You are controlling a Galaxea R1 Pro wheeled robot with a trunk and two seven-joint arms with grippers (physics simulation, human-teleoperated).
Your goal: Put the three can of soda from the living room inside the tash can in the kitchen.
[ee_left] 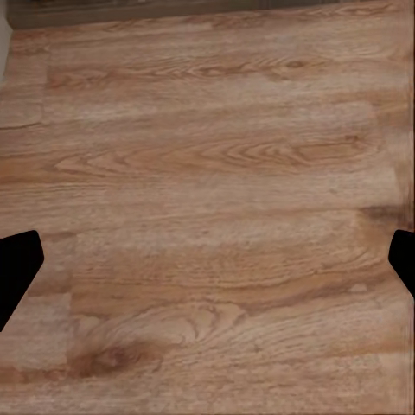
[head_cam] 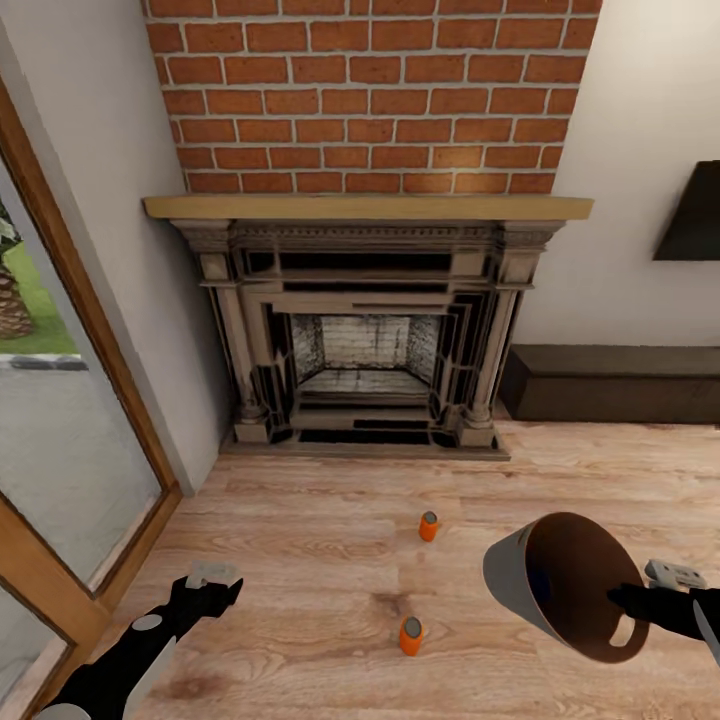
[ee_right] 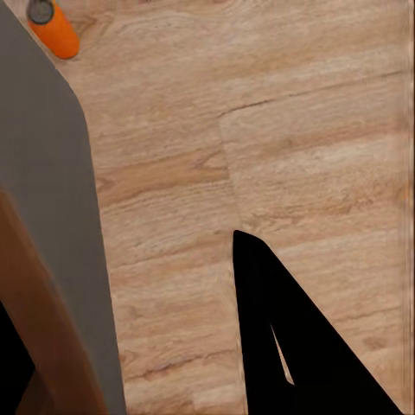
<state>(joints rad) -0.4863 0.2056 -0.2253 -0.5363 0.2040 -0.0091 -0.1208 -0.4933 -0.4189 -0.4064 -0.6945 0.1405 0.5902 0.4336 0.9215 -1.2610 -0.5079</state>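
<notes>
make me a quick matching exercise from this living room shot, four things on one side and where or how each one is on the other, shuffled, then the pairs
Things:
1. trash can
2. nearer soda can
3. left gripper
4. farther soda can

Place or state:
A. upright on the wood floor, closer to the fireplace
B. held tilted by the right gripper, brown inside showing
C. open over bare floor, holding nothing
D. upright on the floor, just left of the bin

Pairs: 1-B, 2-D, 3-C, 4-A

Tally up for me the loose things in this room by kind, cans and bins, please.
Orange soda cans standing on the wood floor: 2, far can and near can
Grey trash can, held tilted at the right hand: 1
Total: 3
</notes>
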